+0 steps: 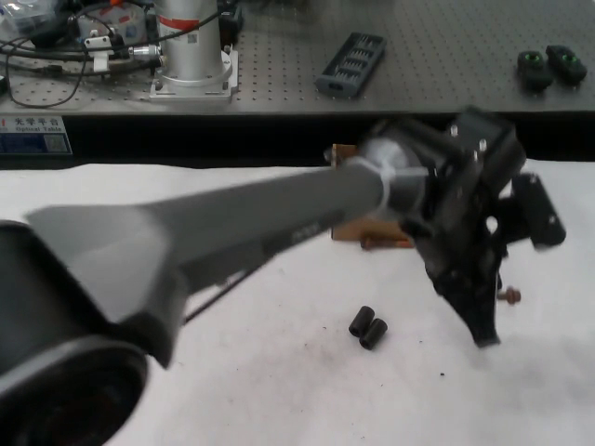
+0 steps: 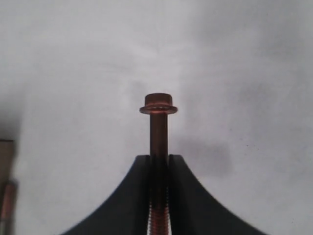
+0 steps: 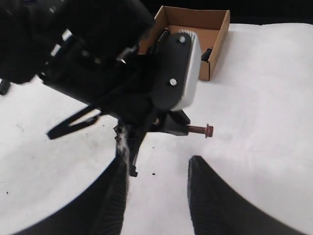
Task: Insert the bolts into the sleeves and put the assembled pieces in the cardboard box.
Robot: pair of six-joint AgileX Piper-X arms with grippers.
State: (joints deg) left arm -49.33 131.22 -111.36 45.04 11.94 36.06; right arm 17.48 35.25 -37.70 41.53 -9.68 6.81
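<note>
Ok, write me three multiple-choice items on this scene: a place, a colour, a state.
1. The two loose sleeves lie: A in the box; B on the white cloth; C on the rear bench.
2. The bolt in the left gripper is: A green; B white; C copper-brown.
3. The right gripper is: A open; B shut on a sleeve; C shut on a bolt.
Answers: B, side by side on the cloth; C, shank and head show it; A, fingers apart, nothing between.
</note>
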